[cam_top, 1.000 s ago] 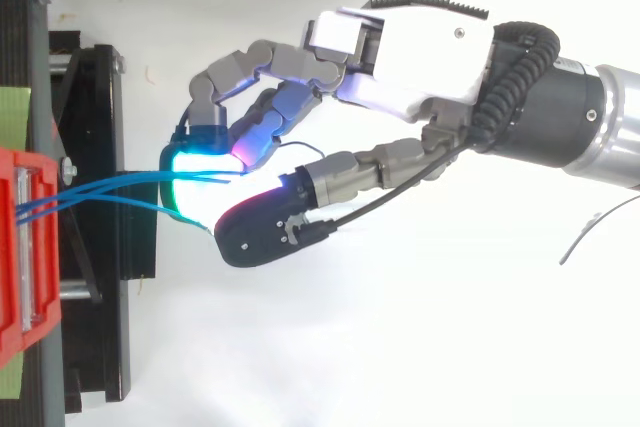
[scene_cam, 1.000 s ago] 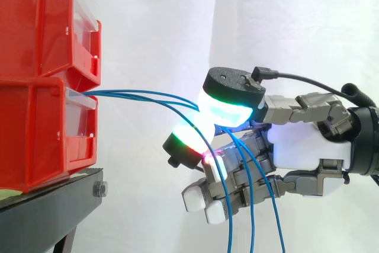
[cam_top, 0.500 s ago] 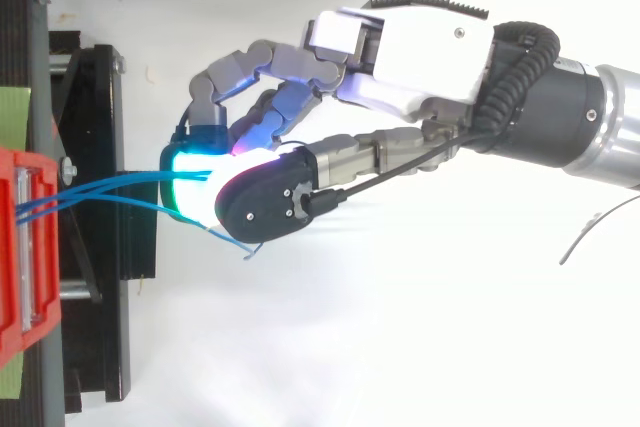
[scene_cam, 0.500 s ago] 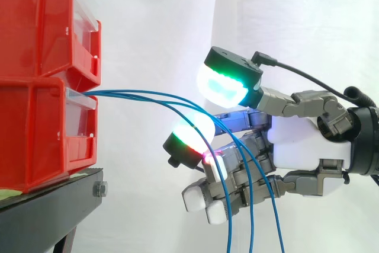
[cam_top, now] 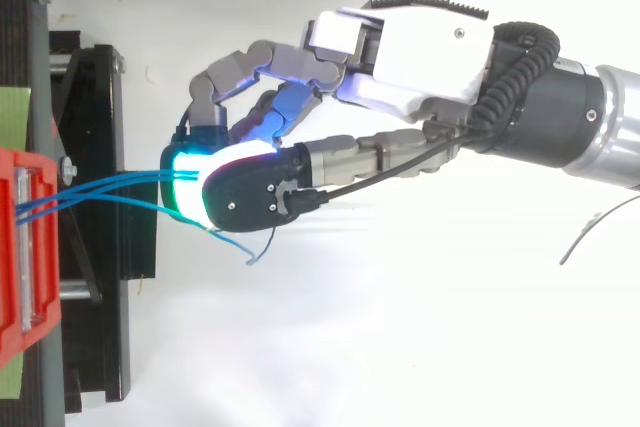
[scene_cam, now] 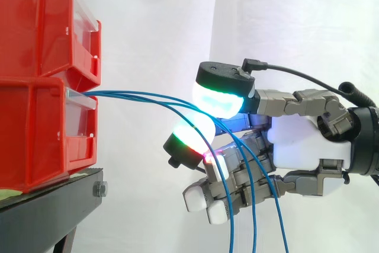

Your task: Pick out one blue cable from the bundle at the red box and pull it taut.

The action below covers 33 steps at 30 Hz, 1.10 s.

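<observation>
We see the hand (scene_cam: 296, 146) pinching the blue cables (scene_cam: 118, 93) between thumb and finger pads. The cables run level from the lower red box (scene_cam: 35, 134), left of the hand, so tautening means pulling right.

This is a robotics laboratory, set up as a test rig. A plain white curtain (scene_cam: 160, 22) closes off the whole background. Two stacked red plastic storage bins (scene_cam: 35, 134) sit at the edge of a bare black metal stand (scene_cam: 53, 205), which is fastened with an exposed hex bolt (scene_cam: 99, 189). A grey and black industrial robot arm (cam_top: 590, 132) reaches in carrying a mechanical hand (scene_cam: 302, 146) with glowing pads. Its fingers curl round thin blue cables (scene_cam: 136, 95) that run out of the lower bin.
</observation>
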Tool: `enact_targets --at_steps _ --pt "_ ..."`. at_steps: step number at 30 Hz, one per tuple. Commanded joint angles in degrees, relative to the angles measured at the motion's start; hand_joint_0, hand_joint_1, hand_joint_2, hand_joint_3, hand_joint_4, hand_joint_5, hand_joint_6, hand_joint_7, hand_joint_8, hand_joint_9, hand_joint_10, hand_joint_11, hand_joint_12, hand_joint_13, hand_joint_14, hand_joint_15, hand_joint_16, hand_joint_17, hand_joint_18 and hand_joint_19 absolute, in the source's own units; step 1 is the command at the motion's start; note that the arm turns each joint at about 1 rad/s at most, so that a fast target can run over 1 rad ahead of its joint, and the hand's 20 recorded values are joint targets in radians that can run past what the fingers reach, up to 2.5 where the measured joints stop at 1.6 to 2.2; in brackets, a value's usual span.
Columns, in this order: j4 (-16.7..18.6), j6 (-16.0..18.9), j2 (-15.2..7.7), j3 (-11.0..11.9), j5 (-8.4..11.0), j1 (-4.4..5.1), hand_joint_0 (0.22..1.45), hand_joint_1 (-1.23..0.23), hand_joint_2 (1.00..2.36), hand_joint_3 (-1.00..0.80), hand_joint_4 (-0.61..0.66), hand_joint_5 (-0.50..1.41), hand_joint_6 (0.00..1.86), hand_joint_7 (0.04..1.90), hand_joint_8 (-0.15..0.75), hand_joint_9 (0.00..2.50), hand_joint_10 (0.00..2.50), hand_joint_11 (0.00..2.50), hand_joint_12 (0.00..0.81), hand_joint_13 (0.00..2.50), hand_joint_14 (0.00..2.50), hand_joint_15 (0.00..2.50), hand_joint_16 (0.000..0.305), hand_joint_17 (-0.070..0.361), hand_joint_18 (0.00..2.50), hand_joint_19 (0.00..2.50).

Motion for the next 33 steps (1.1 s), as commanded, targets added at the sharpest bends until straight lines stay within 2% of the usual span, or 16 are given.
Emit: enact_targets --at_steps 1,8,18,23,29,33 --pt "0.0 -0.1 0.0 0.0 0.00 0.00 0.57 -0.68 1.02 -0.09 0.16 -0.15 0.85 1.15 0.304 1.01 0.03 0.73 0.386 0.79 0.02 0.49 0.066 0.149 0.62 0.70" --pt "0.0 -0.1 0.0 0.0 0.00 0.00 0.60 -0.76 1.02 -0.15 0.14 -0.17 0.86 1.12 0.285 0.95 0.03 0.75 0.375 0.76 0.02 0.48 0.064 0.144 0.59 0.69" --pt "0.0 -0.1 0.0 0.0 0.00 0.00 0.70 -0.85 1.01 -0.42 0.07 -0.18 0.87 1.15 0.274 0.91 0.03 0.75 0.364 0.74 0.02 0.46 0.063 0.142 0.60 0.66" --pt "0.0 -0.1 0.0 0.0 0.00 0.00 0.71 -0.85 1.00 -0.50 0.11 -0.18 0.88 1.10 0.269 0.93 0.03 0.76 0.360 0.74 0.02 0.47 0.063 0.142 0.60 0.66" --pt "0.0 -0.1 0.0 0.0 0.00 0.00 0.62 -0.76 1.00 -0.50 0.14 -0.17 0.88 1.11 0.280 0.99 0.03 0.77 0.360 0.76 0.02 0.47 0.062 0.140 0.61 0.67" --pt "0.0 -0.1 0.0 0.0 0.00 0.00 0.57 -0.62 1.00 -0.50 0.14 -0.16 0.87 1.11 0.288 1.02 0.03 0.76 0.368 0.78 0.02 0.48 0.063 0.142 0.63 0.68"
